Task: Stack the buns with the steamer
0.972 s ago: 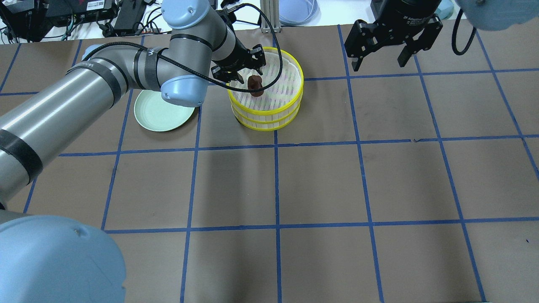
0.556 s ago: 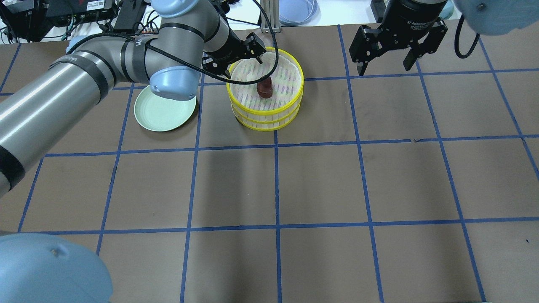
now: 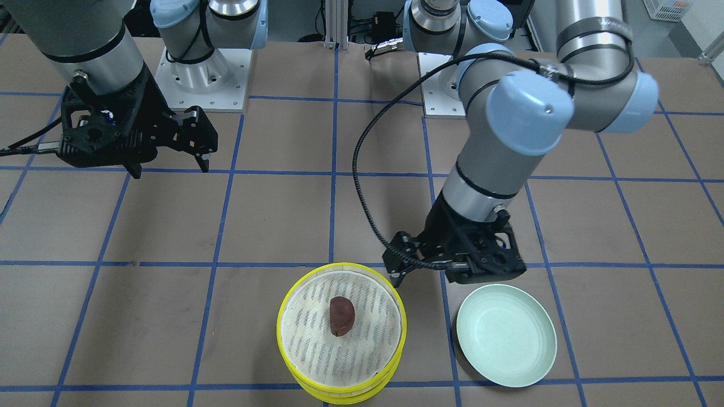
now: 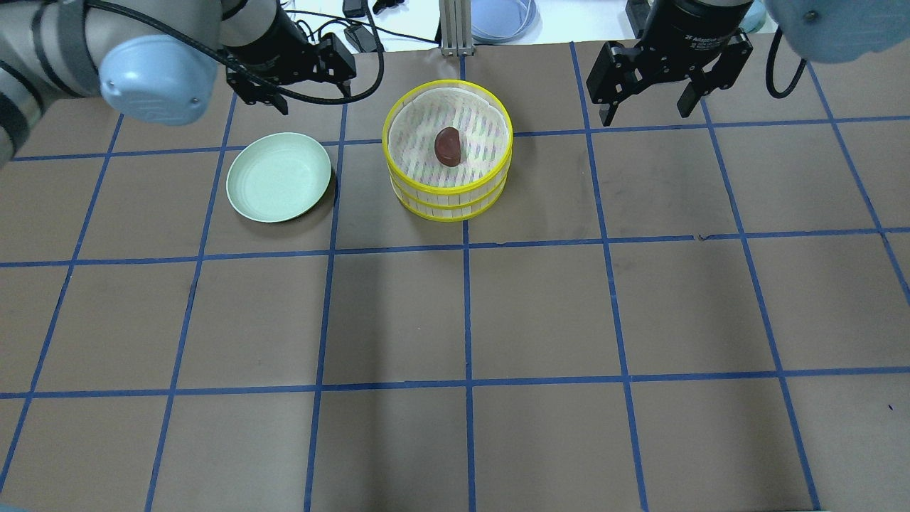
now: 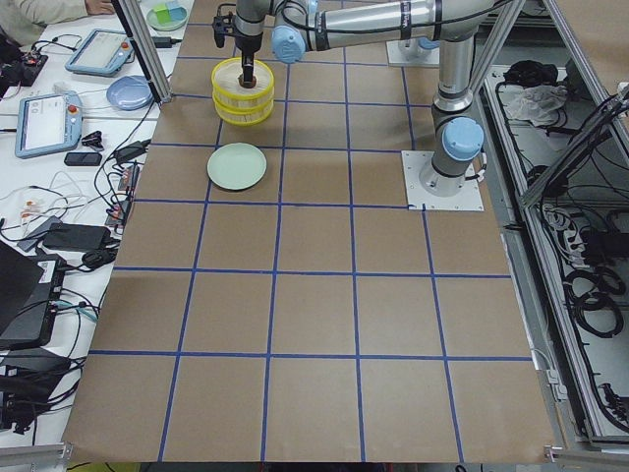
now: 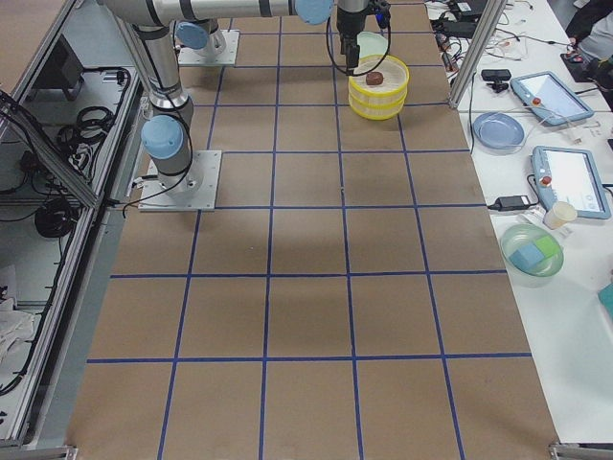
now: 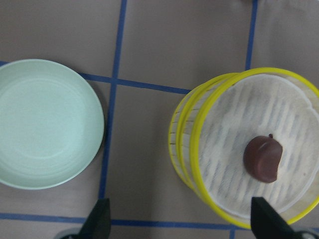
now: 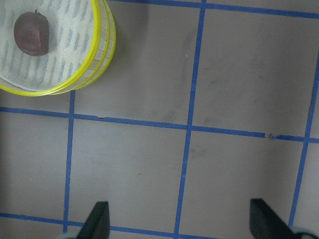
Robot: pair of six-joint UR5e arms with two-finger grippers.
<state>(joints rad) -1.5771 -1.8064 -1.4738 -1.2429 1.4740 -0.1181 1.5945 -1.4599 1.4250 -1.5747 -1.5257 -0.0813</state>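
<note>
We see one brown counter (image 4: 540,306) ruled into blue squares. Two end effectors hang near its far edge. The left end effector (image 4: 315,99) is left of the middle, its fingers apart and holding nothing. The right end effector (image 4: 647,117) is right of the middle, also spread and empty. The steamer (image 4: 448,206) is two yellow-rimmed tiers, one stacked on the other, by the middle of the far edge. One pale-green plate (image 4: 279,178) lies near it, toward the left edge. One dark reddish-brown bun (image 4: 447,146) rests on the top tier's white liner.
</note>
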